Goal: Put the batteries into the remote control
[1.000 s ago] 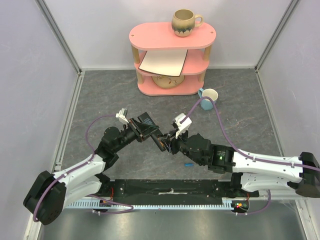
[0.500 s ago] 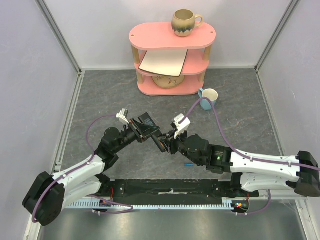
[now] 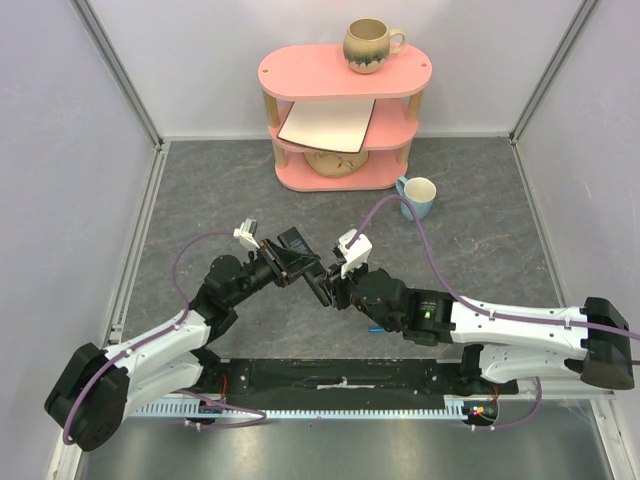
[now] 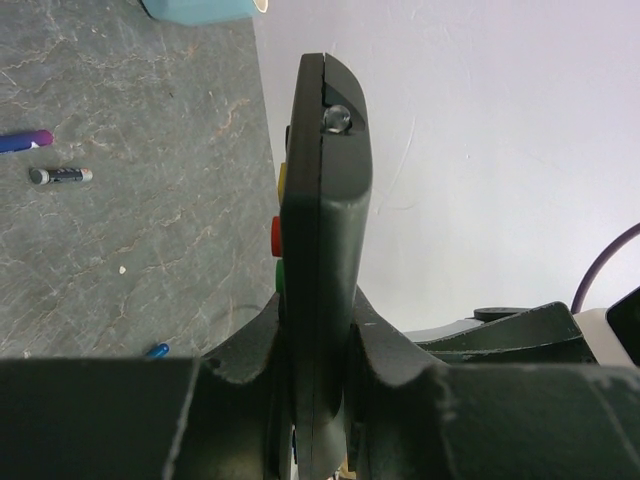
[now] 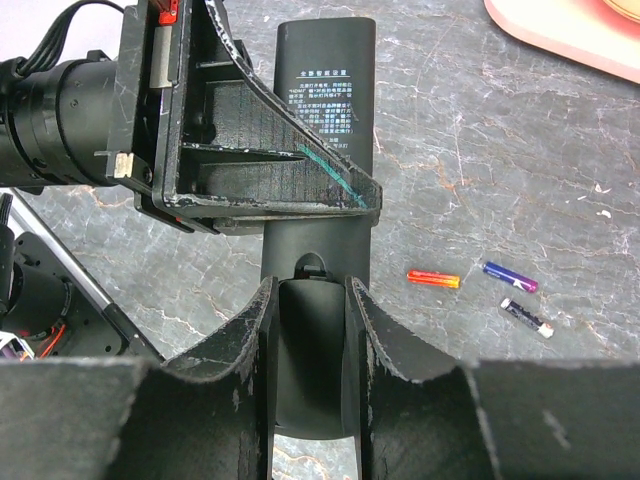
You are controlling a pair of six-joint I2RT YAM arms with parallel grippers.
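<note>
Left gripper (image 4: pixel 318 345) clamped on the remote control (image 4: pixel 325 200), right gripper (image 5: pixel 310 320) closed on the battery cover at its other end, several batteries (image 5: pixel 433 278) lying loose on grey worktop (image 5: pixel 520 160)

A grey, marble-veined tabletop (image 3: pixel 480 200) makes up the floor of the cell, closed in by plain pale-lilac walls (image 3: pixel 200 60) on the left, back and right — silver metal rails (image 3: pixel 132 100) run along the seams. Against the back wall stands a pink three-tier shelf (image 3: pixel 300 72) with light wooden posts; a brown mug (image 3: pixel 368 45) sits on its top tier. The light is even and soft, with only faint shadows
</note>
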